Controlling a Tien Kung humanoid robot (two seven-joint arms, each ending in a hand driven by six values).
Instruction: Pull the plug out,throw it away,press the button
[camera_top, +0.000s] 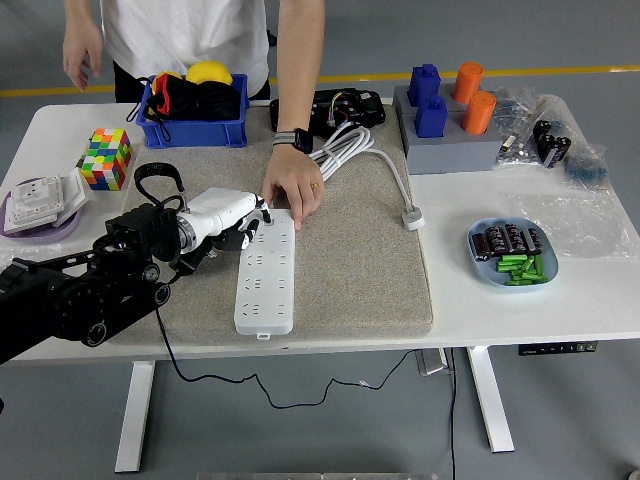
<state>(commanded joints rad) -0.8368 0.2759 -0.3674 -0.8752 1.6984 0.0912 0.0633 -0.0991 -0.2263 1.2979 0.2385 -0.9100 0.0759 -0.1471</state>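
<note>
Place: I take this for a lab or workshop.
Floor: grey concrete with a yellow line (480, 72).
Bench: white height-adjustable table (520, 305), parts tray (512, 254) at its right edge.

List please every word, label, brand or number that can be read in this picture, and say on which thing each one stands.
None can be read.
White power strip: no legible print or brand mark.
White socket panel at the left edge: any marking is too small and blurred.
Black device at the far side: no readable label.
Blue bin, puzzle cube: no text visible.
</note>
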